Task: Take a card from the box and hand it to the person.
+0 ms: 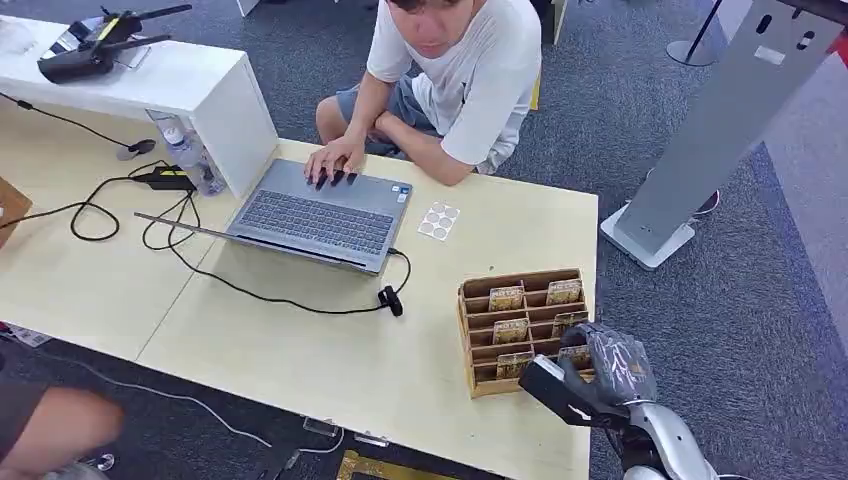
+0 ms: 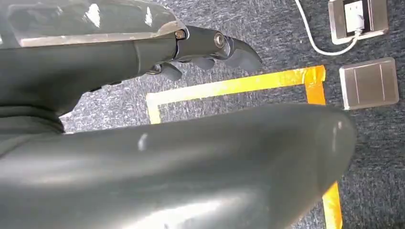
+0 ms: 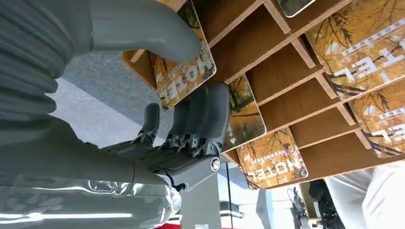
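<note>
The right hand [image 1: 600, 365] is reaching into the near right corner of the wooden card box [image 1: 520, 325], which is sitting on the pale surface [image 1: 300, 340] at about 4 o'clock from the laptop [image 1: 320, 215]. In the right wrist view, the thick grey thumb [image 3: 143, 33] is lying against one face of a yellow hotel card [image 3: 186, 71] standing in its slot, and the darker fingers [image 3: 210, 114] are curling behind the opposite face, so the card is sitting between them. Whether the hand is actually gripping the card or only bracketing it, I cannot tell. The card is standing inside the box, not lifted clear.

More cards of the same print are occupying neighbouring compartments [image 3: 358, 52].

The left hand [image 2: 210, 47] is hanging over grey carpet [image 2: 267, 43] marked with yellow tape [image 2: 239, 86]; its fingers are curling inward with nothing in them.

A person in a white shirt [image 1: 470, 70] is sitting at 12 o'clock across the surface, one hand [image 1: 335, 160] resting on the laptop's far edge. A black cable [image 1: 250, 290] is running across the surface from the laptop. A sheet of round white stickers [image 1: 438, 220] is lying at 3 o'clock from the laptop.
</note>
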`<state>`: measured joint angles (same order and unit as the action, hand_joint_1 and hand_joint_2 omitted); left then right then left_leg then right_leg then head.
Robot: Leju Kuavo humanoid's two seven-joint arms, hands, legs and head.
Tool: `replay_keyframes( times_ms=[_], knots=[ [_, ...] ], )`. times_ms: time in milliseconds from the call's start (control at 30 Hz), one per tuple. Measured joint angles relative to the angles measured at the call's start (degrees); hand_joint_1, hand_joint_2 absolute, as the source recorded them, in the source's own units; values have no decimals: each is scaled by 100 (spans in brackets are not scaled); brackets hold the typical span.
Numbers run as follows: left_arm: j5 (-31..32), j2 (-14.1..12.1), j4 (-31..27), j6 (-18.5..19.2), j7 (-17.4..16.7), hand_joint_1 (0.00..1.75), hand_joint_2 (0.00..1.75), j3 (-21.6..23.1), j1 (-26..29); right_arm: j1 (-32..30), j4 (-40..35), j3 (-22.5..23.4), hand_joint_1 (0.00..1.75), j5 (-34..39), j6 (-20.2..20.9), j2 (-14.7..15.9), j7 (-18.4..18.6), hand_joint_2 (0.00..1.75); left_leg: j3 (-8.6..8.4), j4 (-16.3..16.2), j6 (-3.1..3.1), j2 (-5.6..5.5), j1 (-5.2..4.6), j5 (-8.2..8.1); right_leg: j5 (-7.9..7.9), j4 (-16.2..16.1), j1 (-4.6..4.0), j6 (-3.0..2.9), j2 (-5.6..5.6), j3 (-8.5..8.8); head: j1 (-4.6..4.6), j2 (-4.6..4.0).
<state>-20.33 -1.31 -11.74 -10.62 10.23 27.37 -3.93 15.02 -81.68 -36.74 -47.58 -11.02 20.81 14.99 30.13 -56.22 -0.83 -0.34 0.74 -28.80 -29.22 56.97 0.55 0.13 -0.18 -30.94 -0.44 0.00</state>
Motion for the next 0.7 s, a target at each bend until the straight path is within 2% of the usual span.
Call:
replay_keyframes(
  times_ms=[533, 567, 633, 700],
  knots=[
    [-7, -4, -2, 0, 4, 0, 0, 9, 0, 2, 33, 0, 94, 22, -2, 0, 44, 175, -1, 0, 0, 0, 0, 0, 0, 0, 0, 0, 0, 0, 0, 0],
    [-7, -7, -2, 0, 7, 0, 0, 9, 0, 2, 33, 0, 96, 22, -2, 0, 44, 175, -1, 0, 0, 0, 0, 0, 0, 0, 0, 0, 0, 0, 0, 0],
    [-9, -9, -2, 0, 7, 0, 0, 11, 0, 2, 33, 0, 113, 24, -2, 0, 44, 175, -1, 0, 0, 0, 0, 0, 0, 0, 0, 0, 0, 0, 0, 0],
    [-9, -9, -2, 0, 9, 0, 0, 11, 0, 2, 33, 0, 117, 24, -2, 0, 55, 175, -1, 0, 0, 0, 0, 0, 0, 0, 0, 0, 0, 0, 0, 2]
  ],
)
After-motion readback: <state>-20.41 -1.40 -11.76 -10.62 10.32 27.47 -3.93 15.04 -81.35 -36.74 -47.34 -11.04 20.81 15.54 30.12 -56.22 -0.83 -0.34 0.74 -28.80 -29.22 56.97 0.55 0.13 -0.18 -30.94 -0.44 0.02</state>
